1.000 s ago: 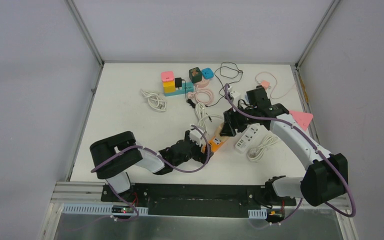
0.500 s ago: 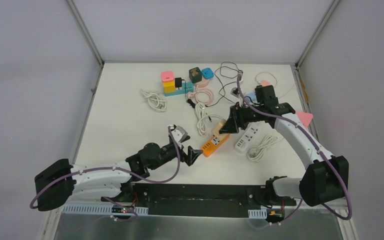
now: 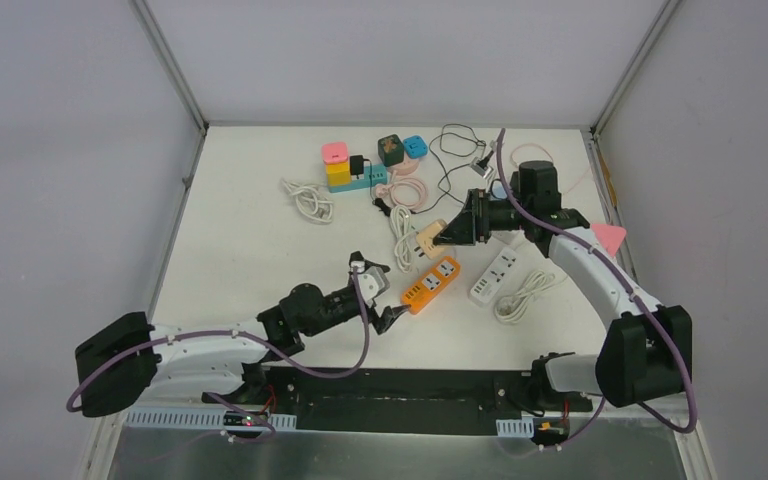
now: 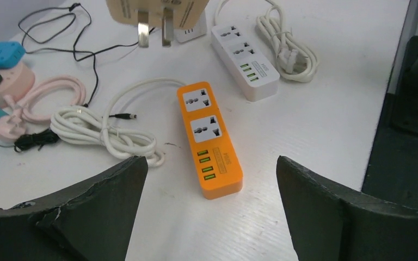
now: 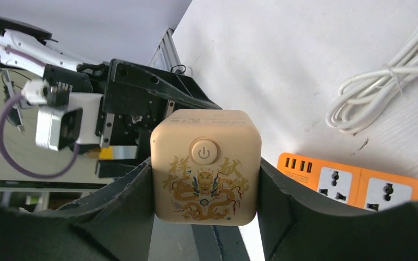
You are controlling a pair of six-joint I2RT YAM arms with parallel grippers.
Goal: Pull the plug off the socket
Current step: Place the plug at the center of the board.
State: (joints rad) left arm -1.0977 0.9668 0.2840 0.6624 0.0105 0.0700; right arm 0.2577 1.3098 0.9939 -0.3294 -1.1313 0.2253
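My right gripper [image 3: 450, 233] is shut on a beige cube plug [image 5: 205, 166] with a gold dragon print and holds it in the air, above and behind the orange power strip [image 3: 431, 284]. The plug's bare prongs show at the top of the left wrist view [image 4: 155, 16]. The orange strip lies flat on the table with both sockets empty [image 4: 208, 136], and it shows in the right wrist view too [image 5: 359, 182]. My left gripper [image 3: 387, 300] is open and empty, just left of the strip's near end.
A white power strip [image 3: 494, 274] with a coiled cord [image 3: 525, 293] lies right of the orange one. White and pink cable coils [image 3: 403, 235], a black cord and several coloured adapter cubes [image 3: 338, 163] sit farther back. The table's black front edge is in front of my left gripper.
My right gripper has lifted the beige plug up and back, clear of the orange strip. My left arm rose, and its gripper opened a little wider.
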